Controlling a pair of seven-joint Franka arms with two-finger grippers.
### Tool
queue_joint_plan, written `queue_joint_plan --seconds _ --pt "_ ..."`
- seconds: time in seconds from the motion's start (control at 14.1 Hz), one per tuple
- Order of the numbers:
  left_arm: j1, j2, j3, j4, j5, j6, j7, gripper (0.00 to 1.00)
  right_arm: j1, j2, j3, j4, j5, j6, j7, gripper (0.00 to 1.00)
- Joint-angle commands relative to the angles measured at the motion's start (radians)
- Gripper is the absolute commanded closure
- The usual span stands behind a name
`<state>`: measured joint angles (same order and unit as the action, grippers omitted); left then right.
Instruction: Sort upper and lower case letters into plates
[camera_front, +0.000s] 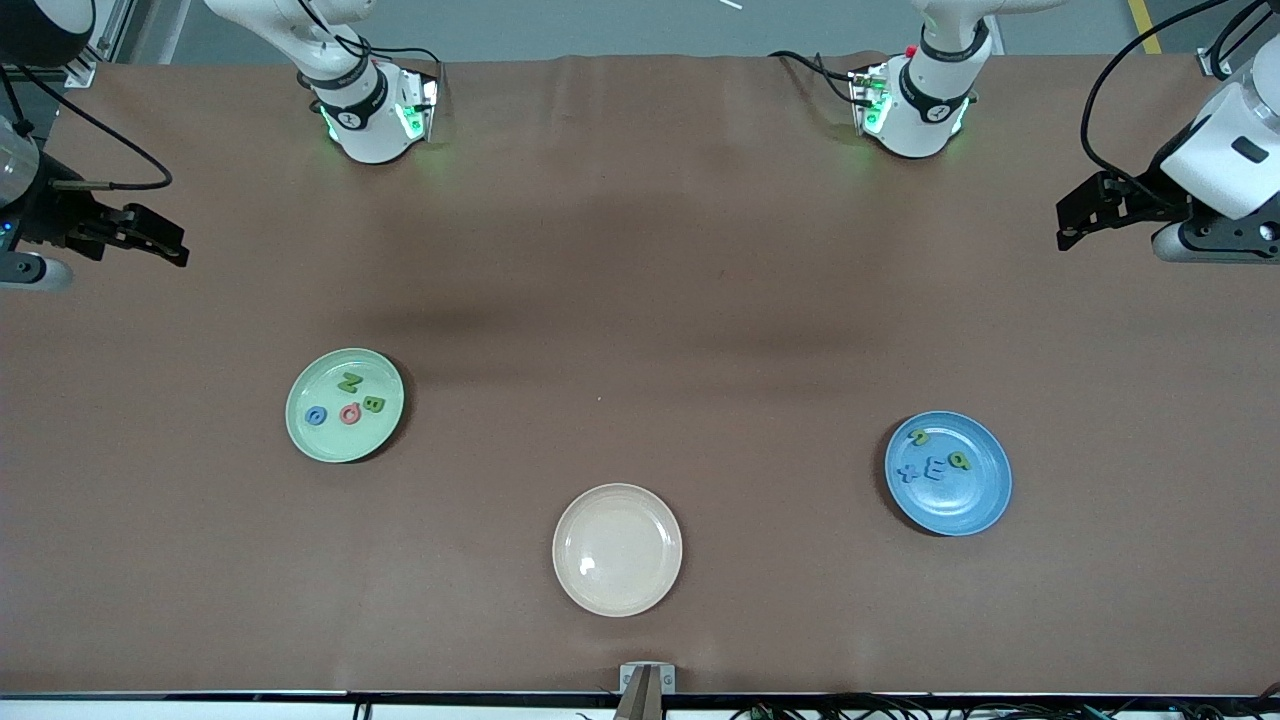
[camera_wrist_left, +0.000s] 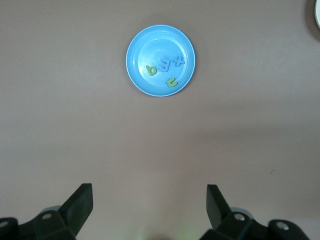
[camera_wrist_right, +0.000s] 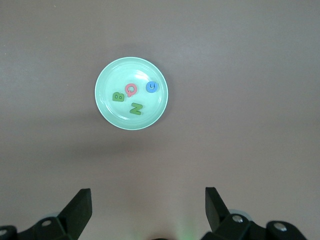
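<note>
The pale green plate lies toward the right arm's end and holds several letters: a green N, a green B, a red Q and a blue one. The blue plate lies toward the left arm's end with two green letters and two blue letters in it. My right gripper hangs open and empty over its end of the table. My left gripper hangs open and empty over the other end. The right arm moves slowly; the left is nearly still.
A cream plate with nothing in it lies between the two plates, nearest the front camera. The brown table cover is bare from the plates up to the arm bases.
</note>
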<state>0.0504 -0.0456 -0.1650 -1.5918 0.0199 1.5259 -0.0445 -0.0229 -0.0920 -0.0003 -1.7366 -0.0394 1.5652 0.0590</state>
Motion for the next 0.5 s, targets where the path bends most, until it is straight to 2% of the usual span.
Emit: queue_joint_plan --seconds 0.0,0.43 --pt "0.003 -0.022 0.001 0.009 -0.006 -0.01 0.028 0.0 0.006 -0.057 -0.012 -0.043 0.013 0.009 -0.008 0.0" --pt "0.002 -0.007 0.001 0.032 0.0 -0.01 0.025 0.0 0.008 -0.095 -0.012 -0.04 0.013 -0.011 -0.011 0.0"
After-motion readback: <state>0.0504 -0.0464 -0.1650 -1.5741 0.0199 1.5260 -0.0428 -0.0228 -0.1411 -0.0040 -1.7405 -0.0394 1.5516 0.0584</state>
